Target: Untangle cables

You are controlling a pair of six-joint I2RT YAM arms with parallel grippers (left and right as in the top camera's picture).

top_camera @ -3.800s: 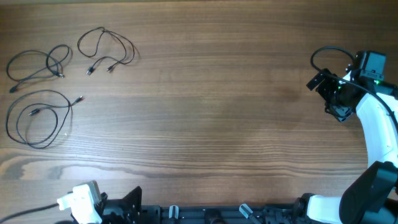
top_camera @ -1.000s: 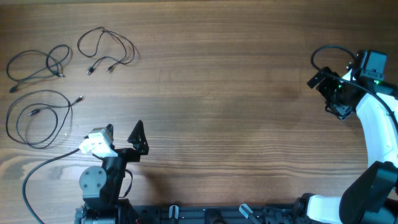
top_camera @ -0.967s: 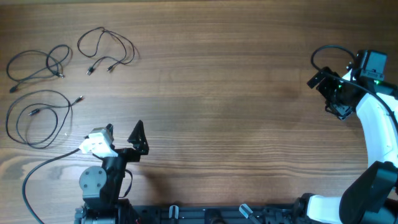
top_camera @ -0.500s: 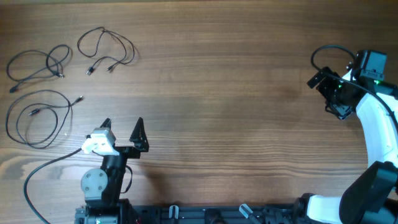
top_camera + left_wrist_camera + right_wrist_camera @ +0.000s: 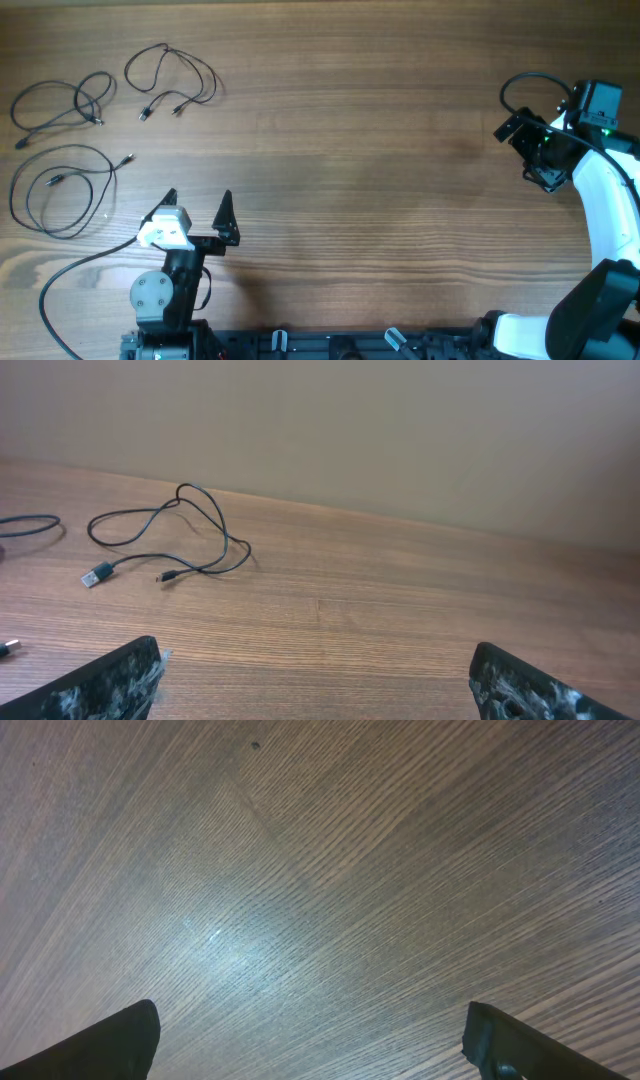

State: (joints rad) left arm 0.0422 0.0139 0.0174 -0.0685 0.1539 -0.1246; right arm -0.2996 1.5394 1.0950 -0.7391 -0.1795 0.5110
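Three thin black cables lie apart as loose loops at the table's far left in the overhead view: one (image 5: 165, 47) at the back, one (image 5: 88, 100) to its left, and one round loop (image 5: 65, 147) nearer the front. My left gripper (image 5: 197, 205) is open and empty, to the right of the round loop and not touching it. The left wrist view shows the back cable (image 5: 186, 487) ahead of the open jaws (image 5: 318, 690), and part of another cable (image 5: 55, 523) at the left edge. My right gripper (image 5: 522, 155) is open and empty at the far right, with only bare wood between its jaws (image 5: 310, 1045).
The wooden table (image 5: 350, 150) fills the overhead view. The left arm's own thicker black cable (image 5: 70, 270) trails along the front left. A beige wall (image 5: 400, 430) stands behind the table's back edge.
My left arm has come up from the front edge onto the table near the round loop, and its jaws have stayed open. The right arm and the cables have not moved.
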